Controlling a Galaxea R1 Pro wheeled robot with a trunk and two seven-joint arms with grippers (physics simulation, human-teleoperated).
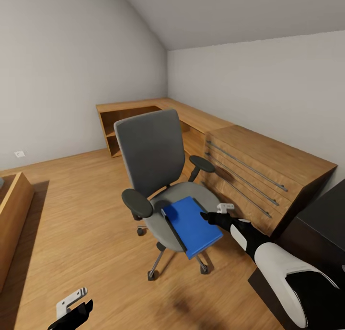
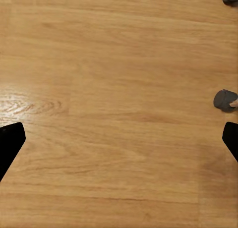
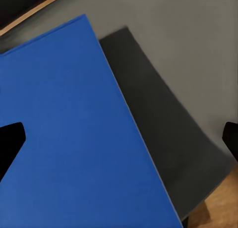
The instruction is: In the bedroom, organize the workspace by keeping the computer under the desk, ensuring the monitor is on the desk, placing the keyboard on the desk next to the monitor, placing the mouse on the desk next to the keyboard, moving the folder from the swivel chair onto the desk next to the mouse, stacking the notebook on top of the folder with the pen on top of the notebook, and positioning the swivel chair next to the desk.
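Wood floor (image 1: 86,224) lies beneath the left hand (image 1: 72,311), low at 7 o'clock, its fingers spread with nothing between them. At 4 o'clock the right hand (image 1: 211,218) reaches over the blue folder (image 1: 191,226), fingers spread, one tip above its cover. That folder lies on the swivel chair (image 1: 153,162) seat, its front edge overhanging. Beyond, at 2 o'clock, stands a light wooden chest of drawers (image 1: 268,172).

An attic home room with a sloped ceiling (image 1: 249,14), wood floor (image 1: 72,210), built-in wooden drawers (image 1: 258,172), corner shelving (image 1: 129,117) and a swivel chair (image 1: 153,157).
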